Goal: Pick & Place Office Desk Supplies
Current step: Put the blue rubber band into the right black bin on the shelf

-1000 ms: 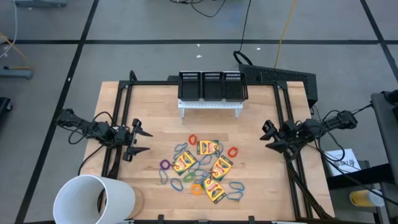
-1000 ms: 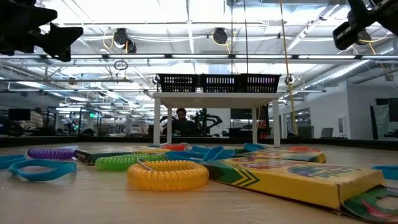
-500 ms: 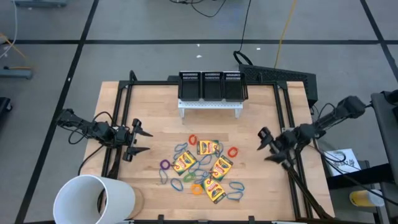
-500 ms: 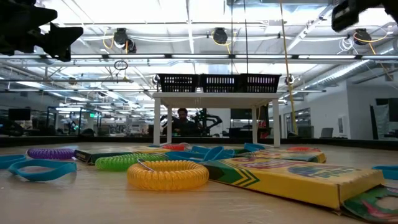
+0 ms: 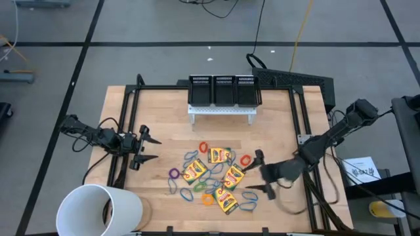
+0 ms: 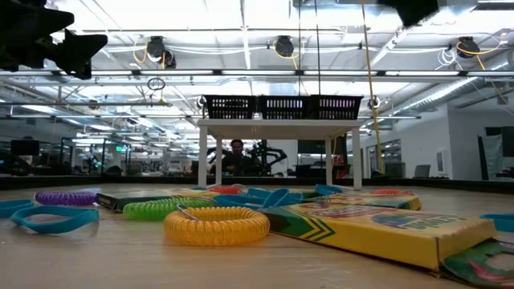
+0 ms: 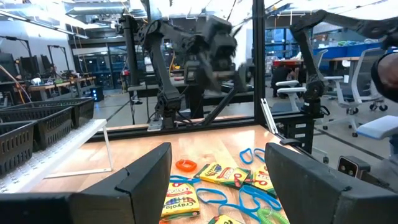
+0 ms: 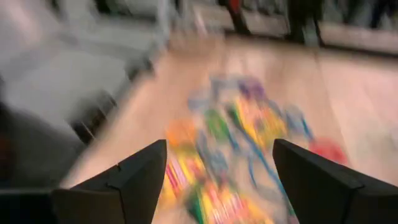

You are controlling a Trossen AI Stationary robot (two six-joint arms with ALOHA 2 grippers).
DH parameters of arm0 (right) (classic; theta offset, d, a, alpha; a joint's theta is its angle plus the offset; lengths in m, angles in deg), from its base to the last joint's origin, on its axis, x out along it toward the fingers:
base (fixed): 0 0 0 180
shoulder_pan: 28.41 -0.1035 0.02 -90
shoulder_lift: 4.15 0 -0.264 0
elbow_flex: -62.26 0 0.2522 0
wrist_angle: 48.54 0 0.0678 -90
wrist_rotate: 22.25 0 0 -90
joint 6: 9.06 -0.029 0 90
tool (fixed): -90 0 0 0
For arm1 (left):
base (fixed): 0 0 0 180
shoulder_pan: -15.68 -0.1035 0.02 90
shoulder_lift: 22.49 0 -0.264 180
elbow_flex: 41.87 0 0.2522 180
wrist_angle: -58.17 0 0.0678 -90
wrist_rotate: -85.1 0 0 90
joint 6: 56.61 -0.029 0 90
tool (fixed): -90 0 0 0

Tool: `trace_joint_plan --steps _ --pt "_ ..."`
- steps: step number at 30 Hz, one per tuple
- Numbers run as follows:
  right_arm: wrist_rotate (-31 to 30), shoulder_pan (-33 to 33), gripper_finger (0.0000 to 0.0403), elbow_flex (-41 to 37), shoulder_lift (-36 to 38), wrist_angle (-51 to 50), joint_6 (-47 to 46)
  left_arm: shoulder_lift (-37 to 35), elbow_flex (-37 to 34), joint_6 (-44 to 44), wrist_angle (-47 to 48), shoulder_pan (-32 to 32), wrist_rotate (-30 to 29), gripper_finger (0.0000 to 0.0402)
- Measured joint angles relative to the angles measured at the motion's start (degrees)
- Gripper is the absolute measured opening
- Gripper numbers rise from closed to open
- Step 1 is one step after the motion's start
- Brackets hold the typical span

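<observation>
Several yellow-and-green crayon boxes (image 5: 219,155) (image 5: 195,172) (image 5: 224,198) lie flat in a loose pile at the table's middle. Thin coloured rubber bands (image 5: 245,159) (image 6: 217,225) are scattered among them. My right gripper (image 5: 257,174) is open and hovers just right of the pile, its fingers pointing at it. The right wrist view shows the pile (image 8: 236,143) blurred between those open fingers (image 8: 221,146). My left gripper (image 5: 156,149) waits open at the table's left side, above the wood, facing the pile (image 7: 224,174).
Three black mesh bins (image 5: 223,90) stand on a white riser (image 5: 222,110) at the far edge. A large white cup (image 5: 98,210) lies at the near left corner. A black frame (image 5: 128,131) borders the table. Bare wood lies between pile and riser.
My right arm has swung from the table's right edge toward the left and a little toward the near edge, reaching out over the wood until its gripper hangs beside the pile; it shows blurred. The left arm and the supplies have kept still.
</observation>
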Motion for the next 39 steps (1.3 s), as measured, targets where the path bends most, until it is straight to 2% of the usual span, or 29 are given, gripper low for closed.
trace_joint_plan --steps 6,12,16,21,29,39 --pt "1.6 -2.2 0.0269 6.8 -9.6 -15.4 -7.0 0.0 0.0 0.0 0.0 0.0 0.0 0.0269" --pt "5.1 -5.4 0.0268 7.6 -16.8 -19.1 -7.1 0.0 0.0 0.0 0.0 0.0 0.0 0.0269" --pt "6.3 -6.9 0.0267 7.5 -19.0 -22.4 -11.1 0.0 0.0 0.0 0.0 0.0 0.0 0.0269" --pt "7.8 -8.5 0.0267 7.4 -20.4 -21.9 -15.1 0.0 0.0 0.0 0.0 0.0 0.0 0.0269" --pt "7.9 -11.4 0.0266 7.4 -23.7 -18.0 -12.0 0.0 0.0 0.0 0.0 0.0 0.0 0.0269" --pt "7.8 -12.1 0.022 7.4 -25.6 -16.4 -6.0 0.0 0.0 0.0 0.0 0.0 0.0 0.0269"
